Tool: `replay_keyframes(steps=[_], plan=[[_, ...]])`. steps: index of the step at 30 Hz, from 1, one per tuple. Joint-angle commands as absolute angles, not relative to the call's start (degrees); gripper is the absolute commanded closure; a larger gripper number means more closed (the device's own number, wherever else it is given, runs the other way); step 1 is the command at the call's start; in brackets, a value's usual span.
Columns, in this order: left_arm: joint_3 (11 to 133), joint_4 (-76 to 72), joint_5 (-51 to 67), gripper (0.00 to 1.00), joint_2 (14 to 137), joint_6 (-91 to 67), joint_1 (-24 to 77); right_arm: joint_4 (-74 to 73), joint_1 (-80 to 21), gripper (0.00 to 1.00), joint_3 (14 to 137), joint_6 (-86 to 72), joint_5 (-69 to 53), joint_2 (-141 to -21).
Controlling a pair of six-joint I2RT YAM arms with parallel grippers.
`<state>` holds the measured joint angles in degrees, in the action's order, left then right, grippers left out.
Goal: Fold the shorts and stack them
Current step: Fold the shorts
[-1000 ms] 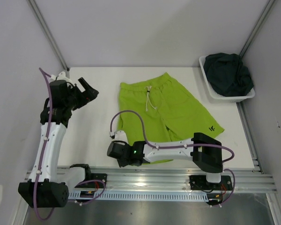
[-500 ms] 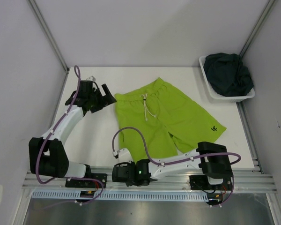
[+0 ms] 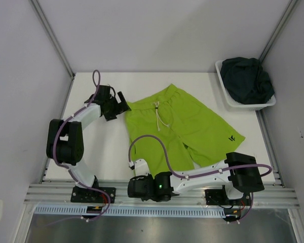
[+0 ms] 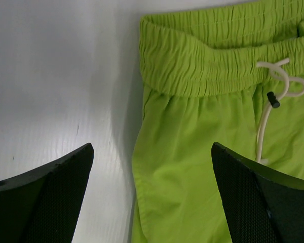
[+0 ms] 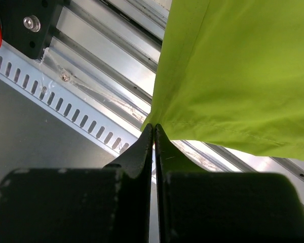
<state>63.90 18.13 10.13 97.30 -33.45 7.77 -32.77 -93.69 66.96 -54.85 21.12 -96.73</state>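
Right jaws clamp lime shorts [image 5: 233, 66] hem, grip hidden from above; left jaws gape.

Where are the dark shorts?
From above, the dark shorts sit in the white basket at the far right corner of the table, apart from the green shorts.

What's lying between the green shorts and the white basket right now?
Nothing: in the top external view, only a bare strip of white table separates the green shorts from the white basket.
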Motion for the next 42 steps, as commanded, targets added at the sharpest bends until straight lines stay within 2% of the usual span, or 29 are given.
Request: replay_keyframes(steps=[1,11,18,20,22,25,26,28,29,31,37,42], plan=[[70.2,15.6,10.3,0.01,101.3,-34.8,8.1,-33.8,-94.9,1.00,66.6,-55.9,23.5,-93.8],[71.5,8.3,15.2,0.16,108.4,-40.5,8.0,-33.6,-95.0,1.00,64.8,-57.2,24.3,-91.9],[62.3,-3.7,17.7,0.23,106.8,-45.5,6.2,-32.7,-94.9,1.00,63.4,-57.7,24.4,-91.2],[63.0,-4.0,18.5,0.28,107.6,-45.7,6.2,-32.3,-94.9,1.00,63.3,-57.7,24.3,-91.2],[63.5,-4.3,19.5,0.28,108.8,-46.1,6.2,-32.3,-94.9,1.00,63.3,-57.7,24.2,-91.3],[63.7,-6.1,20.0,0.40,110.1,-46.9,6.2,-31.7,-94.9,1.00,63.4,-57.5,23.7,-91.4],[64.7,-6.1,20.0,0.51,110.6,-46.9,6.2,-31.6,-95.1,1.00,63.5,-57.3,23.2,-91.4],[66.6,-4.0,19.5,0.63,111.7,-46.3,6.1,-31.4,-95.4,1.00,64.2,-55.8,22.7,-91.8],[68.1,-2.8,19.2,0.82,112.1,-45.2,6.2,-31.4,-95.9,1.00,64.7,-55.1,22.1,-92.1],[70.9,2.8,16.8,1.00,112.8,-43.7,6.1,-32.1,-96.7,1.00,66.8,-52.7,21.9,-92.8],[80.6,16.7,9.6,1.00,112.4,-38.5,5.9,-35.0,-100.5,1.00,73.3,-48.2,22.4,-96.8],[82.9,21.1,7.5,1.00,111.0,-37.4,4.6,-36.0,-100.7,1.00,75.5,-47.4,22.8,-97.1]])
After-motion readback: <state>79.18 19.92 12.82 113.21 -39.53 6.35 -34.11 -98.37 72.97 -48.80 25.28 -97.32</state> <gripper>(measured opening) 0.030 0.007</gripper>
